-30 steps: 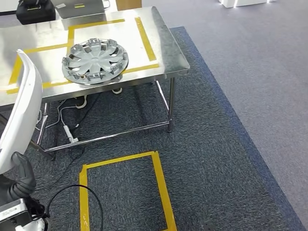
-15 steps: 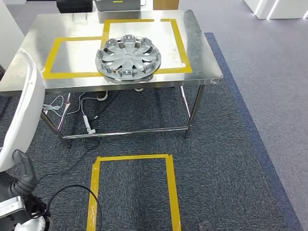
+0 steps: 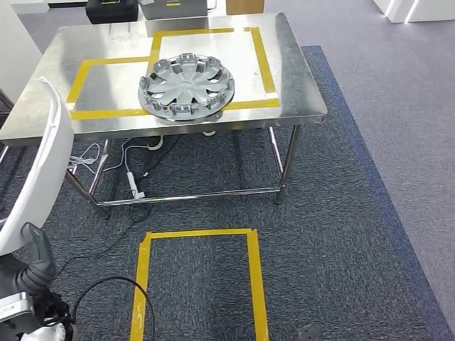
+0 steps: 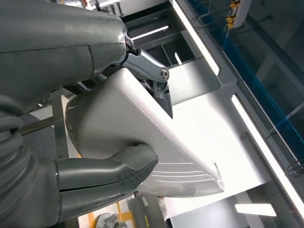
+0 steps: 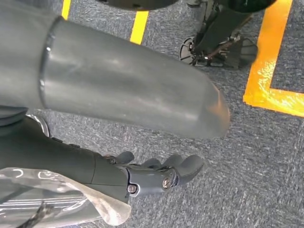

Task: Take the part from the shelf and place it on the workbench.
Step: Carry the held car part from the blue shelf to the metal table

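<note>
The white part [image 3: 38, 167], a long curved panel, is carried upright at the robot's left side, well short of the workbench [image 3: 301, 78]. The left hand [image 4: 107, 161] is clamped on it, thumb under and fingers over the panel's edge. The right hand [image 5: 157, 173] hangs over the carpet holding nothing, fingers loosely extended. A silver hubcap [image 3: 186, 88] already sits on the bench across the yellow tape outlines [image 3: 80, 74] (the left-hand outline appears free). Recommended: keep the grip firm while approaching, and lower the panel flat beside the hubcap without touching it.
</note>
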Robot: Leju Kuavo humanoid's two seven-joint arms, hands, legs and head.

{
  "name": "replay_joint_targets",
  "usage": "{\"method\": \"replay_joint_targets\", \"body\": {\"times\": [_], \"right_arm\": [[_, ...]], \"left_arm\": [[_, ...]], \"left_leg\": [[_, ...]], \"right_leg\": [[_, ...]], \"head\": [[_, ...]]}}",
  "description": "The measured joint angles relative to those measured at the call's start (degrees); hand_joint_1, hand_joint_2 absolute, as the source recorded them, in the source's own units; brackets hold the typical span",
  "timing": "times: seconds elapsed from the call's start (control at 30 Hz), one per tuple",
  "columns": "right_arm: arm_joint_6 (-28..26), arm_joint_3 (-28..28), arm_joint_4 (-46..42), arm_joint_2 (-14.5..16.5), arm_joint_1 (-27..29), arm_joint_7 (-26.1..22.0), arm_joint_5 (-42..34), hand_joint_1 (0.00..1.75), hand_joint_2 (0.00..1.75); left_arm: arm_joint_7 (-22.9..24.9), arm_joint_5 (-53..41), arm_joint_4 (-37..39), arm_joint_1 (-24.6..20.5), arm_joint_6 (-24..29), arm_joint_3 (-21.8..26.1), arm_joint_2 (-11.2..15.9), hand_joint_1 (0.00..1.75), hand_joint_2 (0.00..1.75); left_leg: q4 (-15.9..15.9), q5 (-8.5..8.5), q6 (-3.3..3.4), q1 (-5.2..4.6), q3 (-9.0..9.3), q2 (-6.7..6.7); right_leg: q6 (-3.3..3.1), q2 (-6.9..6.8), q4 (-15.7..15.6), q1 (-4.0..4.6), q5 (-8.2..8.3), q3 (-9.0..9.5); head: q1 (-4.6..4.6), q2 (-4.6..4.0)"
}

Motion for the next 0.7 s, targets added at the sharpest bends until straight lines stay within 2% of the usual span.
{"method": "replay_joint_targets", "body": {"times": [0.03, 0.1, 0.17, 0.27, 0.3, 0.33, 0.4, 0.43, 0.47, 0.5, 0.53, 0.6, 0.63, 0.7], "right_arm": [[0.01, -0.04, 0.0, 0.01, 0.0, -0.02, 0.05, 0.0, 0.0], [0.01, -0.13, 0.0, 0.0, -0.02, -0.06, 0.13, 0.0, 0.0], [0.03, -0.26, 0.0, -0.01, -0.04, -0.12, 0.16, 0.0, 0.0], [0.16, -0.55, 0.0, -0.07, -0.04, -0.2, 0.15, 0.0, 0.0], [0.24, -0.63, 0.0, -0.1, -0.03, -0.21, 0.15, 0.0, 0.0], [0.34, -0.69, 0.0, -0.13, -0.01, -0.23, 0.16, 0.0, 0.0], [0.58, -0.73, 0.0, -0.14, 0.07, -0.28, 0.21, 0.0, 0.0], [0.67, -0.74, 0.0, -0.17, 0.13, -0.33, 0.24, 0.0, 0.0], [0.71, -0.76, 0.0, -0.2, 0.17, -0.4, 0.27, 0.0, 0.0], [0.72, -0.79, 0.0, -0.25, 0.19, -0.48, 0.28, 0.0, 0.0], [0.73, -0.81, 0.0, -0.33, 0.17, -0.56, 0.31, 0.0, 0.0], [0.73, -0.87, 0.0, -0.45, 0.05, -0.74, 0.38, 0.0, 0.0], [0.73, -0.89, 0.0, -0.49, 0.02, -0.83, 0.43, 0.0, 0.0], [0.74, -0.92, 0.0, -0.49, 0.05, -0.94, 0.5, 0.0, 0.0]], "left_arm": [[0.25, 0.24, 0.0, -0.06, -0.17, -0.19, 0.29, 1.75, 1.75], [0.85, 0.96, 0.0, -0.29, -0.94, -0.61, 0.82, 1.75, 1.75], [1.43, 1.45, 0.01, -0.5, -1.95, -1.13, 1.3, 1.75, 1.75], [2.21, 1.18, 0.02, -0.99, -2.98, -1.71, 1.99, 1.75, 1.75], [2.51, 0.97, 0.03, -1.29, -3.25, -1.89, 2.14, 1.75, 1.75], [2.83, 0.75, 0.07, -1.59, -3.53, -2.08, 2.22, 1.75, 1.75], [3.4, 0.41, 0.26, -2.09, -4.13, -2.41, 2.41, 1.75, 1.75], [3.69, 0.29, 0.4, -2.31, -4.44, -2.56, 2.5, 1.75, 1.75], [3.9, 0.2, 0.56, -2.54, -4.76, -2.68, 2.58, 1.75, 1.75], [4.09, 0.05, 0.7, -2.79, -5.04, -2.8, 2.65, 1.75, 1.75], [4.26, -0.12, 0.81, -3.07, -5.28, -2.94, 2.71, 1.75, 1.75], [4.49, -0.51, 0.95, -3.65, -5.69, -3.14, 2.88, 1.75, 1.75], [4.61, -0.66, 0.98, -3.95, -5.91, -3.22, 2.99, 1.75, 1.75], [4.84, -0.84, 1.04, -4.52, -6.28, -3.29, 3.29, 1.75, 1.75]], "left_leg": [[-4.15, 2.15, 0.14, 0.04, 1.96, 0.13], [-11.01, 4.37, 0.47, -0.09, 5.24, 0.42], [-12.67, 4.16, 0.87, -0.33, 5.89, 0.51], [-13.22, 4.41, 1.98, -0.13, 6.02, 0.4], [-13.43, 4.51, 2.34, -0.01, 6.11, 0.4], [-13.49, 4.53, 2.59, 0.01, 6.14, 0.41], [-13.47, 4.43, 2.89, -0.13, 6.09, 0.41], [-13.46, 4.37, 2.97, -0.22, 6.13, 0.39], [-13.44, 4.32, 3.01, -0.27, 6.19, 0.35], [-13.43, 4.25, 2.99, -0.3, 6.31, 0.27], [-13.41, 4.16, 2.9, -0.32, 6.45, 0.19], [-13.28, 3.88, 2.46, -0.47, 6.57, 0.05], [-13.23, 3.78, 2.19, -0.55, 6.53, 0.03], [-13.27, 3.7, 1.63, -0.63, 6.5, -0.01]], "right_leg": [[0.12, 0.0, 0.0, -0.01, -0.11, 0.16], [0.56, 0.01, 0.09, 0.21, -0.34, 0.24], [1.15, -0.01, 0.03, 0.38, -0.39, 0.11], [2.12, 0.03, 0.75, 0.27, -1.14, -0.34], [2.36, 0.12, 2.61, 0.27, -2.26, -1.31], [2.52, 0.21, 5.76, 0.26, -3.85, -2.96], [2.67, 0.26, 13.68, 0.27, -6.94, -7.14], [2.69, 0.27, 16.14, 0.28, -7.33, -8.6], [2.64, 0.27, 16.44, 0.29, -6.56, -9.04], [2.51, 0.28, 14.26, 0.3, -4.71, -8.25], [2.31, 0.3, 10.42, 0.31, -2.38, -6.59], [1.79, 0.45, 3.0, 0.41, 0.45, -3.07], [1.54, 0.52, 1.02, 0.48, 0.81, -2.05], [1.03, 0.59, 0.14, 0.57, 0.58, -1.46]], "head": [[0.0, 0.01], [0.02, 0.01], [0.1, 0.01], [0.22, 0.0], [0.32, 0.0], [0.43, 0.0], [0.55, 0.0], [0.54, 0.01], [0.56, 0.01], [0.56, 0.01], [0.57, 0.01], [0.53, 0.01], [0.51, 0.0], [0.48, 0.0]]}}
